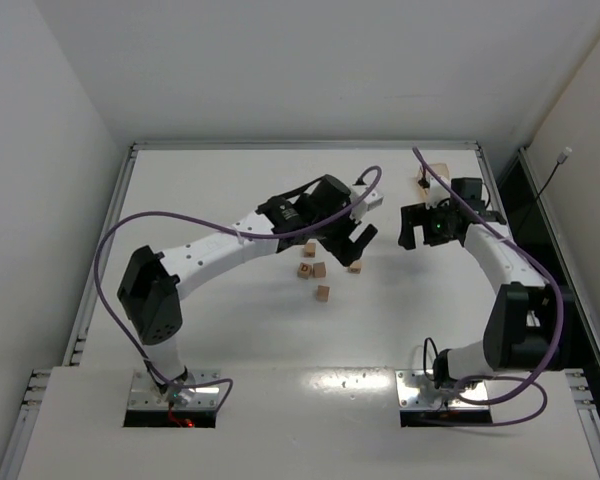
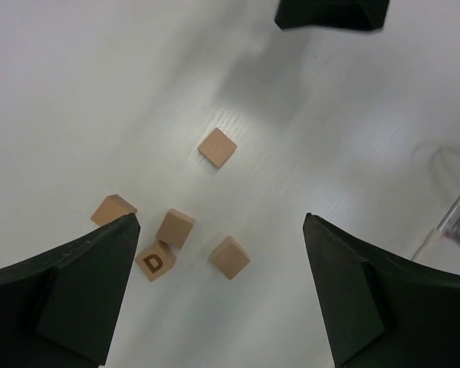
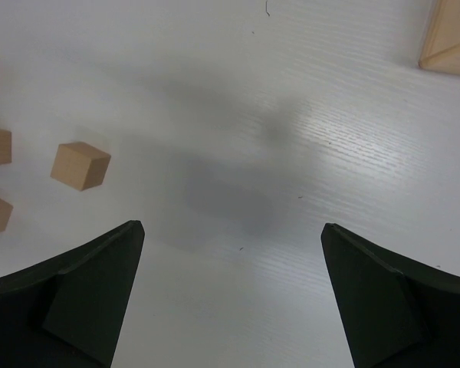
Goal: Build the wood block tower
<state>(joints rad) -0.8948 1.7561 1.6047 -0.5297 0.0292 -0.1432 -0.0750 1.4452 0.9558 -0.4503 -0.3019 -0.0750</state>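
left gripper [image 2: 221,222] and right gripper [image 3: 231,228] both wide apart, empty. lone cube [image 2: 217,146] looks yawed, I think: rotate wrist first, then descend centred.

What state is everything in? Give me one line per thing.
wood blocks: five, loose on the table, none stacked.
D block: letter face up, beside a left finger.
left gripper: open, empty, above the blocks.
right gripper: open, empty, over bare table.
tan tray: lying flat, only a corner in the right wrist view.
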